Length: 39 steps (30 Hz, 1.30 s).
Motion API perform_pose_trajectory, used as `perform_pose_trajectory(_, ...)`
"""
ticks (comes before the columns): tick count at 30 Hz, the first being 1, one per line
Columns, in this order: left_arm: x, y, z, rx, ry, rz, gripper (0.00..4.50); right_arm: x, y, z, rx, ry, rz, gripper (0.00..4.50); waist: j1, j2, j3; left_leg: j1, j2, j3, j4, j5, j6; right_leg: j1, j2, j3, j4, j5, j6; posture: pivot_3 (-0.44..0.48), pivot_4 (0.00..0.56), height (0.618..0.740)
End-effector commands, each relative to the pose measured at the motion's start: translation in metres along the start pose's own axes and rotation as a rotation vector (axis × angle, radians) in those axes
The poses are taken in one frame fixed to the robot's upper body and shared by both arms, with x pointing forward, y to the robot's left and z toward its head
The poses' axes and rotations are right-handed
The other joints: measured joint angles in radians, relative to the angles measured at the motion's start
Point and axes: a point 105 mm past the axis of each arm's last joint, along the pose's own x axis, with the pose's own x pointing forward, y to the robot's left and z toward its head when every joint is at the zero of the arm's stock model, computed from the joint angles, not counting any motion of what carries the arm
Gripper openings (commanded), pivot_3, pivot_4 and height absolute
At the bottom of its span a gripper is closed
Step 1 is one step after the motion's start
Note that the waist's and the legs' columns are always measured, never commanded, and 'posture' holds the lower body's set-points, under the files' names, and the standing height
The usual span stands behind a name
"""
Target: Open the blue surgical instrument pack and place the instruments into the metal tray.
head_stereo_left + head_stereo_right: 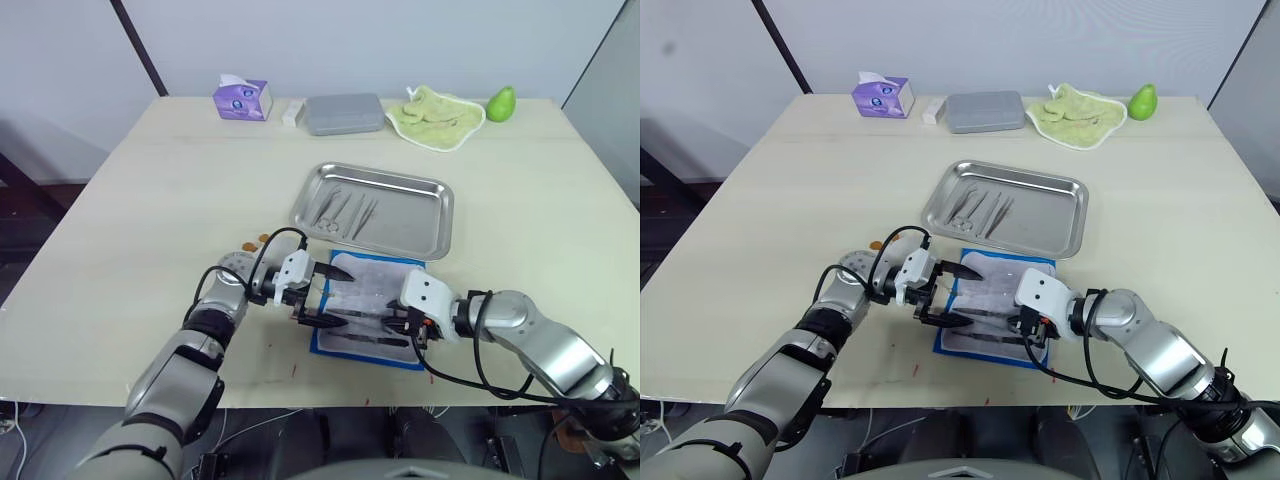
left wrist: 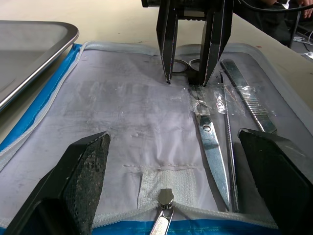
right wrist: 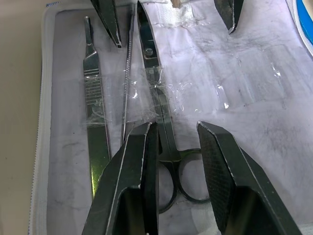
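The pack (image 1: pixel 368 305) lies open, its pale lining up, between the two grippers. The left gripper (image 1: pixel 330 296) hovers over its near-left part, fingers spread wide and empty. The right gripper (image 3: pixel 177 142), facing it, has its fingers parted astride the ring handles of the scissors (image 3: pixel 161 115); a scalpel handle (image 3: pixel 94 103) and a thin probe (image 3: pixel 127 73) lie just beside. The tray (image 1: pixel 425 235), beyond both grippers, already holds several instruments (image 1: pixel 345 212).
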Motion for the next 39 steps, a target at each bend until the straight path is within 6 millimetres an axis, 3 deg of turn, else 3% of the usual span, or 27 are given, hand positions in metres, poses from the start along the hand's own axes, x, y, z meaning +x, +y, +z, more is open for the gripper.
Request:
perform_pose_trajectory(1, 0.007, -0.028, -0.029, -0.11, 0.063, -0.103, 4.5, 0.002, 0.005, 0.001, -0.015, 0.03, 0.023, 1.49, 0.0, 0.0, 0.0, 0.0, 0.0, 0.0, 0.0, 0.0, 0.0, 0.0, 0.0, 0.0, 0.0, 0.0, 0.0, 0.0, 0.15, 0.74)
perform_pose_trajectory(20, 0.007, -0.03, -0.03, -0.109, 0.067, -0.1, 4.5, 0.01, 0.015, -0.007, 0.059, 0.072, 0.04, 1.49, -0.002, 0.004, -0.006, 0.001, 0.0, 0.0, 0.0, 0.0, 0.0, 0.0, 0.0, 0.0, 0.0, 0.0, 0.0, 0.0, 0.15, 0.74)
perform_pose_trajectory(21, 0.007, -0.03, -0.03, -0.109, 0.067, -0.099, 4.5, 0.01, 0.015, -0.007, 0.063, 0.079, 0.042, 0.98, -0.002, 0.004, -0.007, 0.001, 0.0, 0.0, 0.0, 0.0, 0.0, 0.0, 0.0, 0.0, 0.0, 0.0, 0.0, 0.0, 0.15, 0.74)
perform_pose_trajectory(22, 0.007, -0.03, -0.031, -0.11, 0.068, -0.099, 4.5, 0.01, 0.016, -0.01, 0.089, 0.098, 0.048, 0.75, -0.002, 0.004, -0.007, 0.001, 0.0, 0.0, 0.0, 0.0, 0.0, 0.0, 0.0, 0.0, 0.0, 0.0, 0.0, 0.0, 0.15, 0.74)
perform_pose_trajectory(23, 0.006, -0.03, -0.031, -0.111, 0.069, -0.098, 4.5, 0.01, 0.017, -0.012, 0.104, 0.113, 0.053, 0.15, -0.003, 0.004, -0.008, 0.001, 0.0, 0.0, 0.0, 0.0, 0.0, 0.0, 0.0, 0.0, 0.0, 0.0, 0.0, 0.0, 0.15, 0.74)
perform_pose_trajectory(24, 0.006, -0.03, -0.031, -0.112, 0.07, -0.098, 4.5, 0.009, 0.017, -0.013, 0.112, 0.124, 0.058, 0.06, -0.003, 0.004, -0.008, 0.001, 0.0, 0.0, 0.0, 0.0, 0.0, 0.0, 0.0, 0.0, 0.0, 0.0, 0.0, 0.0, 0.15, 0.74)
perform_pose_trajectory(28, 0.007, -0.03, -0.031, -0.112, 0.07, -0.099, 4.5, 0.006, 0.016, -0.011, 0.086, 0.138, 0.049, 0.06, -0.002, 0.004, -0.008, 0.001, 0.0, 0.0, -0.001, 0.0, 0.0, 0.0, 0.0, 0.0, -0.001, 0.0, 0.0, 0.0, 0.15, 0.74)
perform_pose_trajectory(39, 0.008, -0.032, -0.033, -0.111, 0.079, -0.107, 4.5, -0.006, 0.008, 0.017, 0.005, 0.147, 0.035, 0.06, -0.002, 0.004, -0.008, 0.0, 0.0, 0.0, -0.001, 0.0, 0.0, 0.0, 0.0, 0.0, -0.001, 0.0, 0.0, 0.0, 0.15, 0.74)
